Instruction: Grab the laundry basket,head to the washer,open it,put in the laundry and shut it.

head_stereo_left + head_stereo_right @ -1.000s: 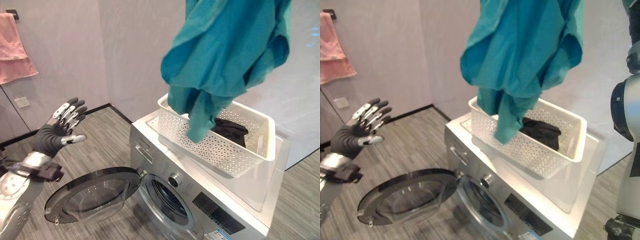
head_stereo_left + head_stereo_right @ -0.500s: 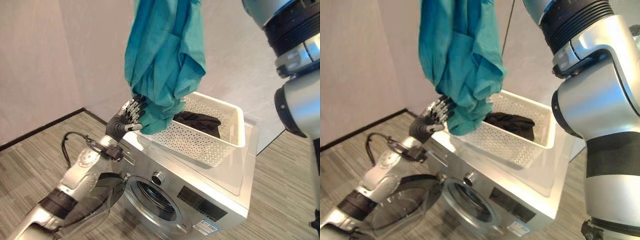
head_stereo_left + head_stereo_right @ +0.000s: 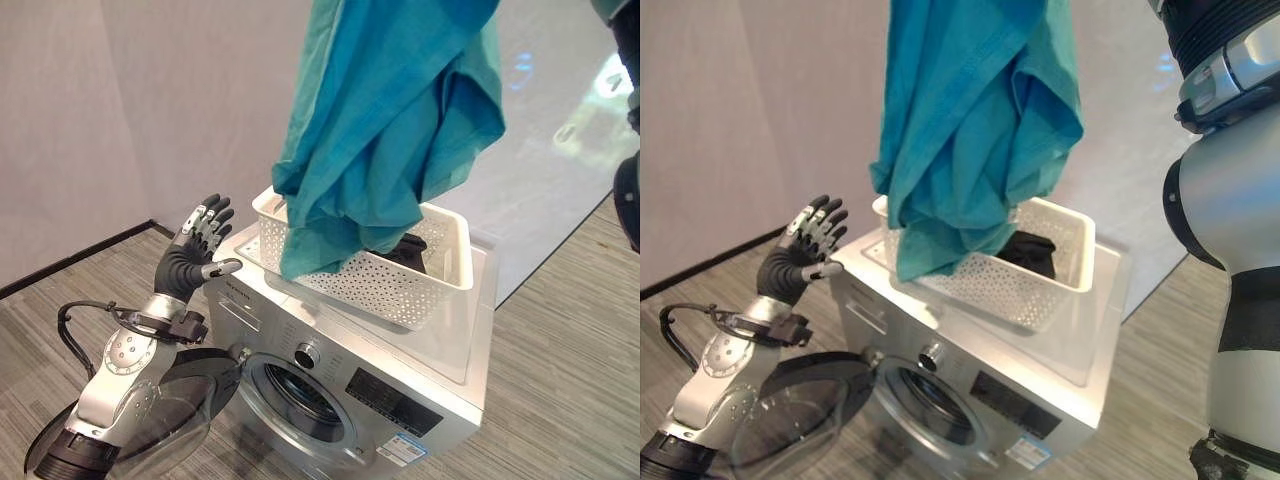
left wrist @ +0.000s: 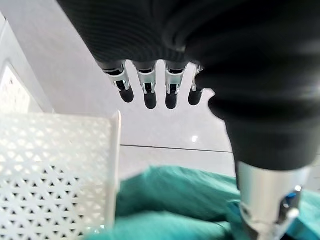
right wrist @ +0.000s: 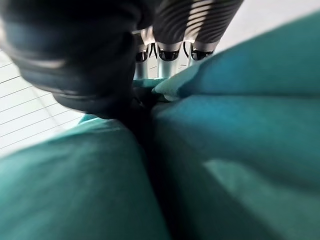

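Observation:
A teal garment (image 3: pixel 390 130) hangs in the air over the white laundry basket (image 3: pixel 400 290), its lower end dangling across the basket's left rim. In the right wrist view my right hand (image 5: pixel 165 30) has its fingers curled into this teal cloth (image 5: pixel 240 150). The basket stands on top of the silver washer (image 3: pixel 420 390), with a black garment (image 3: pixel 412 250) lying inside it. My left hand (image 3: pixel 190 260) is raised just left of the basket, fingers straight and open, apart from the cloth. The washer's round door (image 3: pixel 160 430) hangs open at the lower left, and the drum opening (image 3: pixel 295 395) shows.
A plain grey wall (image 3: pixel 120 110) runs behind the washer. Striped grey floor (image 3: pixel 570 370) stretches to the washer's right. The open door takes up the floor in front of the washer on the left.
The camera has shifted. My left hand has drawn back from the garment's lower end to the left of the basket. The teal garment still hangs from my right hand, now spread wider.

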{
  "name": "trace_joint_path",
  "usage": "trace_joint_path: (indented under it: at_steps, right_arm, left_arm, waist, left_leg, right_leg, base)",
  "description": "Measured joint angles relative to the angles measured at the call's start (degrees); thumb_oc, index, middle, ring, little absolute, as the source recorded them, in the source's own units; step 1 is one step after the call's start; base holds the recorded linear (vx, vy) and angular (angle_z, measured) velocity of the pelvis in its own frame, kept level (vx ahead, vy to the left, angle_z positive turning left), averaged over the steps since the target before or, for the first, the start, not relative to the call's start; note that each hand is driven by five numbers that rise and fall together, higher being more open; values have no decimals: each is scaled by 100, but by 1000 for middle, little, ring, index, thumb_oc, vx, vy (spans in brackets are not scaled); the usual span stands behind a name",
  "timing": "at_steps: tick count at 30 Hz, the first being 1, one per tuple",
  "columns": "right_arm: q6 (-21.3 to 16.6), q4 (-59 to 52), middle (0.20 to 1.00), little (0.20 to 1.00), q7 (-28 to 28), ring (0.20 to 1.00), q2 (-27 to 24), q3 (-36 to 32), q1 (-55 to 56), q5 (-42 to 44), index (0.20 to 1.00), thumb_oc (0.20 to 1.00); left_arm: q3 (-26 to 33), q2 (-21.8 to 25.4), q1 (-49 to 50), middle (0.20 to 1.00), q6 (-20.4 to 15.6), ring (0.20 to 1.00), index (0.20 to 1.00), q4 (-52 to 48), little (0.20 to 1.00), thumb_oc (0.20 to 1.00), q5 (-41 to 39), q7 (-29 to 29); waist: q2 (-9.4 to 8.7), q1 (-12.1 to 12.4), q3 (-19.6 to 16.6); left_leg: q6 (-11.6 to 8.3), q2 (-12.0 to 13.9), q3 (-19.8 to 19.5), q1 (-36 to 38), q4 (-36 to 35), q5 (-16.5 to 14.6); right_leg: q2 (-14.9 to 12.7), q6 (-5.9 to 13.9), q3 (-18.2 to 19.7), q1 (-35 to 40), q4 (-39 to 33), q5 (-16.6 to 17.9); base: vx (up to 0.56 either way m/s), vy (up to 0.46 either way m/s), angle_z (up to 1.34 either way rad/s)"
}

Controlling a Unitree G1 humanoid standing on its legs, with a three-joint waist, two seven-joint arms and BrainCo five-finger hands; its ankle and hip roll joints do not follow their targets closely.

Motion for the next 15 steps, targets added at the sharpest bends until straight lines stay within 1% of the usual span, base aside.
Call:
trace_joint_path:
  at_steps: [3, 6, 8, 10, 12, 15]
  right_arm:
    - [-44, -3, 200, 200, -2, 200, 65, -1, -12, -44, 200, 200]
    - [-59, -6, 200, 200, -5, 200, 192, -14, -12, -44, 200, 200]
    - [-62, -12, 200, 200, -7, 200, 270, -27, -12, -44, 200, 200]
    - [-65, -15, 200, 200, -11, 200, 384, -61, -11, -43, 200, 200]
    - [-64, -2, 200, 200, -20, 200, 492, -219, -2, -40, 200, 200]
    - [-85, -17, 200, 200, -118, 200, 587, -236, -6, -40, 200, 200]
  left_arm:
    - [-383, -15, -323, 1000, 0, 1000, 1000, 181, 1000, 1000, 15, 5]
    - [-814, -205, -720, 1000, 15, 1000, 1000, 489, 1000, 1000, 14, 3]
    - [-1105, -235, -984, 1000, 24, 1000, 1000, 703, 1000, 1000, 16, -2]
    - [-1243, -306, -1159, 1000, 23, 1000, 1000, 898, 1000, 1000, 20, -1]
    - [-1557, -590, -1678, 1000, 4, 1000, 1000, 1432, 1000, 1000, 24, 77]
    - [-1719, -646, -1902, 1000, 17, 1000, 1000, 1592, 1000, 1000, 32, 161]
  waist:
    - [0, -12, -2]
    - [13, -40, -9]
    - [14, -102, -10]
    - [25, -184, -10]
    - [45, -222, -14]
    - [63, -335, -43]
  left_leg:
    - [1, -1, 5, 6, 12, 1]
    - [2, -2, 18, 15, 21, 3]
    - [-3, -1, 42, 23, 21, 7]
    - [-4, 8, 98, 55, 15, 7]
    - [-4, 4, 116, 88, 0, 7]
    - [-4, 4, 123, 100, -2, 7]
  right_leg:
    - [0, -8, 17, 0, 9, 6]
    - [1, -18, 32, -2, 15, 13]
    - [4, -19, 36, 0, 25, 13]
    - [17, -19, 80, -2, 33, 13]
    - [18, -21, 101, 5, 45, 12]
    - [19, -24, 120, 6, 55, 11]
  base:
    - [0, 0, 0]
    - [-2, 2, -1]
    - [-4, -2, -3]
    - [-12, -5, -11]
    - [-10, -5, -5]
    - [1, -4, -2]
